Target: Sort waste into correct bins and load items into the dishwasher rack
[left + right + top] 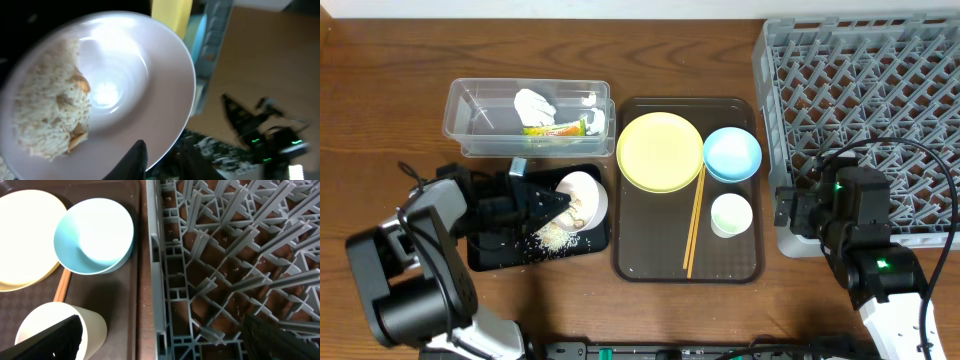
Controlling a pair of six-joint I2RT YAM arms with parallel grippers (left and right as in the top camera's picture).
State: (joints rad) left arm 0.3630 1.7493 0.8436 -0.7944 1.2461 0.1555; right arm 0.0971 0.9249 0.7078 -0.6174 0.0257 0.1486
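Note:
My left gripper point(548, 203) is shut on the rim of the white bowl point(583, 196) and holds it tipped over the black tray point(498, 258). Rice point(553, 236) lies in the tray below it. In the left wrist view my fingers point(160, 150) pinch the bowl point(135, 70), and rice point(50, 115) clings inside. The clear tub point(470, 110) holds tissue point(533, 103) and the wrapper point(560, 127). The yellow plate point(660, 150), blue bowl point(732, 154), white cup point(731, 214) and chopsticks point(694, 225) lie on the brown tray point(640, 265). My right gripper point(790, 215) is open at the rack's point(870, 80) front left corner.
In the right wrist view my open fingers point(165, 337) straddle the rack's wall point(157, 280), one over the cup point(95, 325) and one over the pegs. The blue bowl point(95, 235) and the plate point(25, 240) lie further off. The tub sits just behind the black tray.

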